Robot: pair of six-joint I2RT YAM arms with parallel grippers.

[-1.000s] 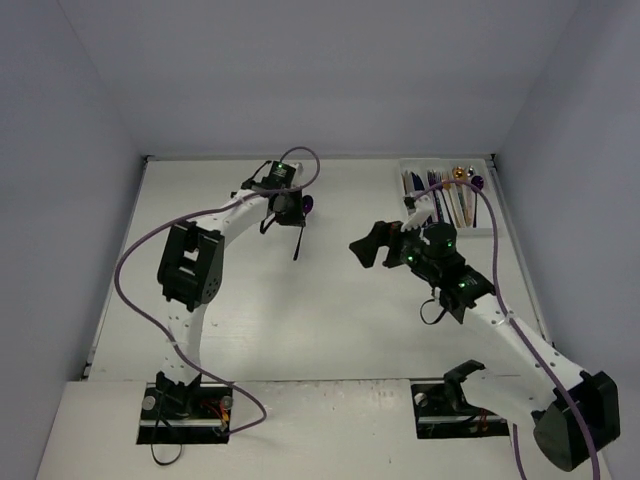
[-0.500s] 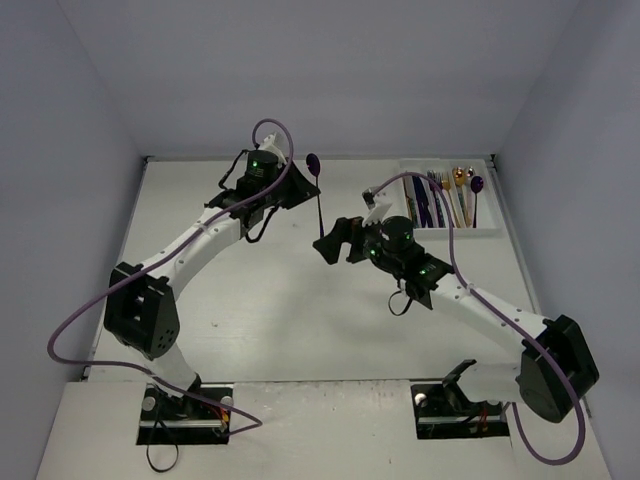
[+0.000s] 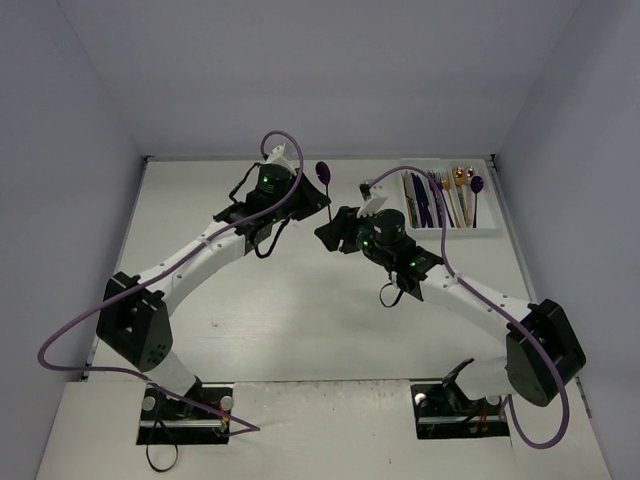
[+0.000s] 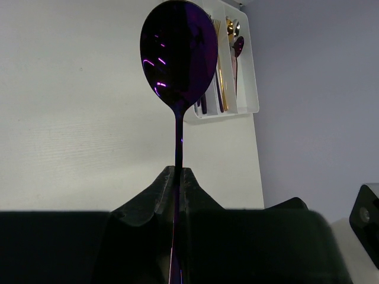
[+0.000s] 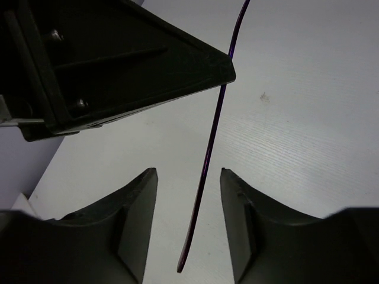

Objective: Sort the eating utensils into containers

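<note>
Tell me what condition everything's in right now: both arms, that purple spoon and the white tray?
purple spoon: held in the air by its handle.
left gripper: jaws shut on the purple spoon.
right gripper: jaws open astride the handle's free end, not touching.
white tray: partly filled.
sorted utensils: lying lengthwise in the tray's compartments.

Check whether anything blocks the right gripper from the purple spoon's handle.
Nothing visible does. The purple spoon has its handle hanging in the open gap of the right gripper, clear of both fingers. The left gripper clamps it nearer the bowl.
</note>
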